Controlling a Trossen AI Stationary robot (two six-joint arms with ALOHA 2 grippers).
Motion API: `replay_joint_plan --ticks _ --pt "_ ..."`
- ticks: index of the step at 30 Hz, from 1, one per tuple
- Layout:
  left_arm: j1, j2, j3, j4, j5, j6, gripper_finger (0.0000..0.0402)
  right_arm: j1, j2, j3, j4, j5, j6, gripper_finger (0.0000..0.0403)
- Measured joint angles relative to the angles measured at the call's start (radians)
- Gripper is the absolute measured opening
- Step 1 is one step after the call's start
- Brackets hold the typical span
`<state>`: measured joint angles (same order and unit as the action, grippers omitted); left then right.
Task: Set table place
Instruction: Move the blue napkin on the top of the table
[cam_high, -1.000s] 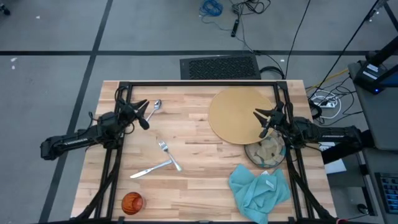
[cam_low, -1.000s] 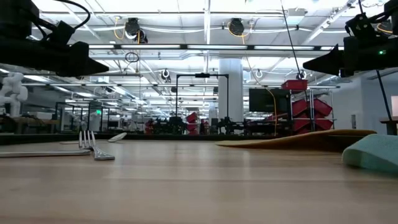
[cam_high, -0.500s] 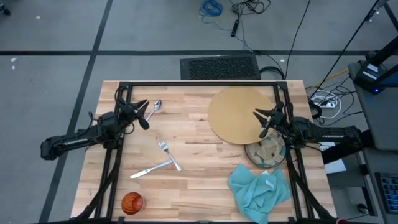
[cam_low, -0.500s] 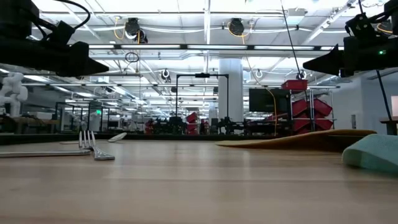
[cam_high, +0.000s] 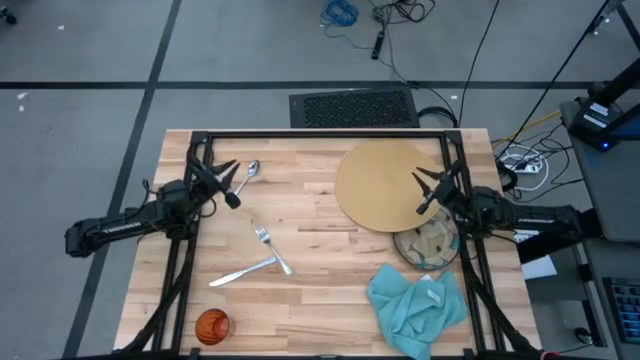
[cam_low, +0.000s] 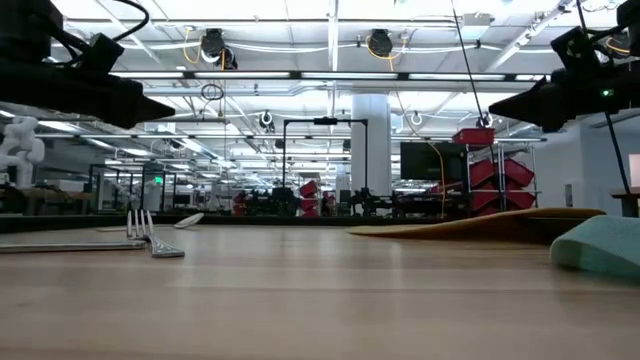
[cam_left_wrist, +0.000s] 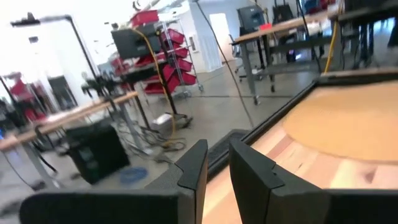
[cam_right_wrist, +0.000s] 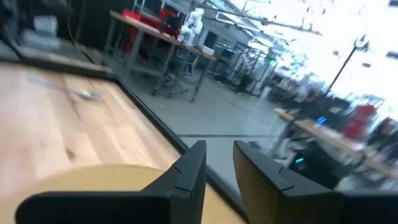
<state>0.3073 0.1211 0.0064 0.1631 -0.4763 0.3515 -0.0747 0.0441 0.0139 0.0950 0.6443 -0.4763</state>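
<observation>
Right claw (cam_high: 427, 190) shifted slightly above the mat (cam_high: 385, 185), fingers narrowly parted, empty.

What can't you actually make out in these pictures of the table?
- Bowl: high view, its near-arm side is covered by the right arm; contents unclear.
- Orange cup: high view, too small to tell whether it holds anything; absent from the low view.
- Knife: high view, crossed by the fork; blade detail too small.
- Napkin: low view, cut off by the picture's edge.
- Spoon: low view, only a far-off sliver.
</observation>
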Motion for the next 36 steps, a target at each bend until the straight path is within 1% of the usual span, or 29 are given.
replay_joint_plan --ticks 3,6,8,10,12,14,16,17,20,23,28,32,36 --pt "0.0 0.0 0.0 0.0 0.0 0.072 0.0052 -0.003 0.0 0.0 -0.001 0.0 -0.035 0.0073" --pt "0.0 0.0 0.0 0.0 0.0 0.075 0.0052 -0.003 0.0 0.0 0.0 0.0 -0.03 0.0073" --pt "0.0 0.0 0.0 0.0 0.0 0.076 0.0052 -0.003 0.0 0.0 0.006 0.0 0.008 0.0073" --pt "0.0 0.0 0.0 0.0 0.0 0.072 0.0052 -0.003 0.0 0.0 0.007 -0.026 0.106 0.0073" --pt "0.0 0.0 0.0 -0.001 0.016 -0.004 0.0052 -0.002 0.0 0.0 0.007 -0.082 0.266 0.0073" --pt "0.0 0.0 0.0 0.0 0.044 -0.13 0.0052 -0.002 0.0 0.0 0.007 -0.137 0.408 0.0073" --pt "0.0 0.0 0.0 0.0 0.053 -0.243 0.0052 -0.002 0.0 0.0 0.006 -0.16 0.499 0.0073" --pt "0.0 0.0 0.0 0.0 0.054 -0.292 0.0052 -0.002 0.0 0.0 0.007 -0.165 0.514 0.0073" --pt "0.0 0.0 0.0 0.0 0.054 -0.414 0.0052 -0.003 0.0 0.0 0.036 -0.169 0.497 0.0073" --pt "0.0 0.0 0.0 0.0 0.055 -0.495 0.0052 -0.003 0.0 0.0 0.044 -0.171 0.494 0.0073" --pt "0.0 0.0 0.0 0.0 0.051 -0.501 0.0052 -0.003 0.0 0.0 0.038 -0.171 0.468 0.0073" --pt "0.0 0.0 0.0 0.0 0.048 -0.501 0.0052 -0.003 0.0 0.0 0.031 -0.171 0.514 0.0073" --pt "0.0 0.0 0.0 0.0 0.05 -0.501 0.0052 -0.003 0.0 0.0 -0.003 -0.171 0.517 0.0073"
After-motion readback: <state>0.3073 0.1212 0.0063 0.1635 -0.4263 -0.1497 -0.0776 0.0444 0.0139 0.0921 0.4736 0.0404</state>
